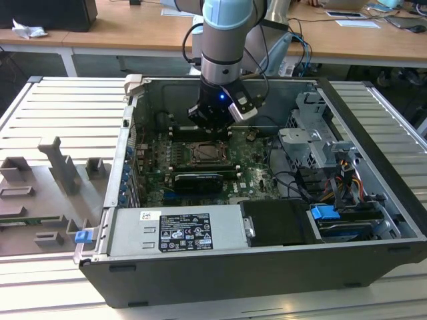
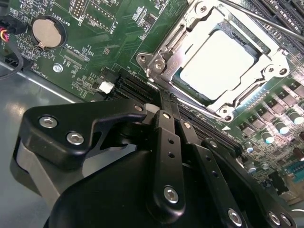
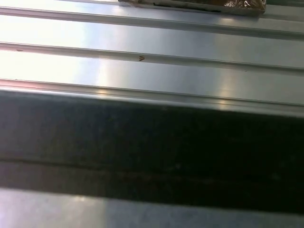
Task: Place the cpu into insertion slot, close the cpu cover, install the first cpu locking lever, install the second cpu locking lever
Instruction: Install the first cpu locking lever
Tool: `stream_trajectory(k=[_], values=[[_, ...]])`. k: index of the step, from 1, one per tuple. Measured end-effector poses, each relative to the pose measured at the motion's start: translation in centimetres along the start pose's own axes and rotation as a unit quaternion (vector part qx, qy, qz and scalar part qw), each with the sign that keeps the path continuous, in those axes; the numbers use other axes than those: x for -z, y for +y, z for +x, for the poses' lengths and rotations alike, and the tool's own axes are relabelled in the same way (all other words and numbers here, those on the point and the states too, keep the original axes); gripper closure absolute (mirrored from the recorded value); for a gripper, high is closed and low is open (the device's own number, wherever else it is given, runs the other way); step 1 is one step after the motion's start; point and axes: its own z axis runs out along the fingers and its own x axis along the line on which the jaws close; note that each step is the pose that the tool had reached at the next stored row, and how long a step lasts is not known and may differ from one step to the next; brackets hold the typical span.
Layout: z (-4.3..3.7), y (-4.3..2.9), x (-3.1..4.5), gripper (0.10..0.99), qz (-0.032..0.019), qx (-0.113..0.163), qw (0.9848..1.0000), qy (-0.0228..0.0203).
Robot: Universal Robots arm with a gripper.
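In the second wrist view the cpu (image 2: 216, 61) lies flat in the insertion slot (image 2: 190, 90), its pale face showing through the window of the cpu cover (image 2: 176, 45), which lies down over it. A thin metal lever rod (image 2: 266, 19) crosses the socket's far corner. My gripper (image 2: 164, 99) is shut, its black fingers (image 2: 167, 142) pressed together with the tips at the socket's near corner. I cannot tell whether they pinch anything. In the exterior view the gripper (image 1: 213, 120) hangs inside the open computer case just behind the insertion slot (image 1: 203, 153).
A coin battery (image 2: 47, 32) and black RAM slots (image 2: 135, 88) sit on the green board beside the socket. The case holds a power supply (image 1: 177, 230), a drive cage (image 1: 313, 140) and cables (image 1: 293, 183). Grey fixtures (image 1: 57, 173) stand on the ribbed table (image 3: 152, 42).
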Motion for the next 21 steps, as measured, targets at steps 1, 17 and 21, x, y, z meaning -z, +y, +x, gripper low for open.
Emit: stream_trajectory(k=[1, 17, 21], values=[[-0.01, 0.0, -0.04, 0.98, 0.0006, 0.0, 1.0, 0.0001], [-0.03, -0.01, -0.11, 0.98, 0.0051, 0.0, 1.0, 0.0004], [-0.03, -0.02, -0.12, 0.98, 0.008, 0.0, 1.0, 0.0007]])
